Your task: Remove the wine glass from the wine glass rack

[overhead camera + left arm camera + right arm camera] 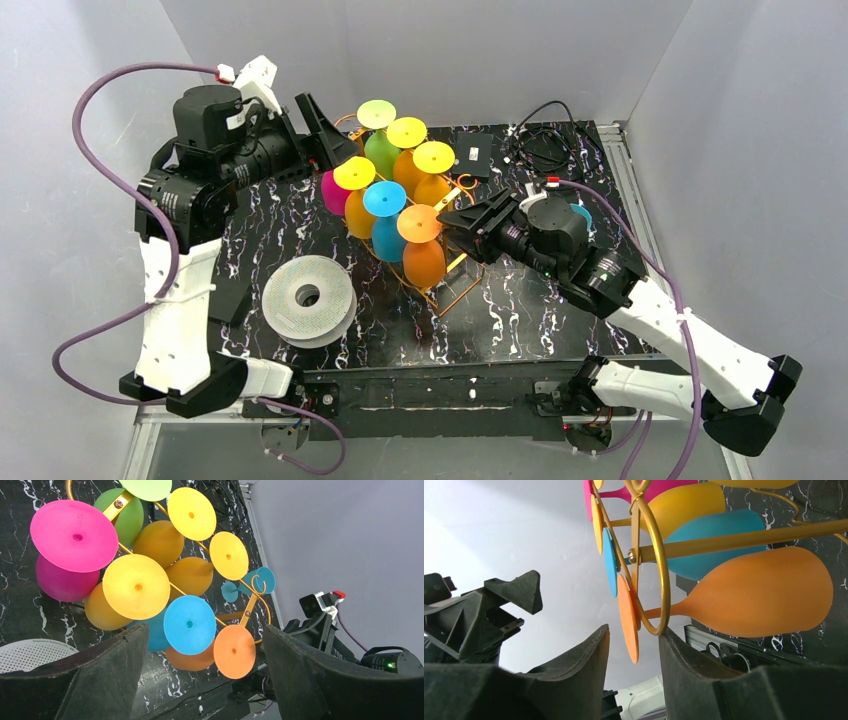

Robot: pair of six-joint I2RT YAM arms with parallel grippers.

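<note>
Wine glasses (pixel 385 198): seven on one rack (pixel 734 539)

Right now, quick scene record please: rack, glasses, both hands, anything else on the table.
rack: orange-gold wire frame, standing mid-table
glasses: coloured, hanging bowl-down, feet up; orange glass at near end
left hand: open, beside the rack, holding nothing
right hand: open, straddling the orange glass's foot
other: white spool left of rack

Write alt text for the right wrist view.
The right claw, open, straddles the flat foot of a matte orange wine glass hanging from a thin gold wire rack. A blue wine glass and a yellow wine glass hang beside it.
</note>
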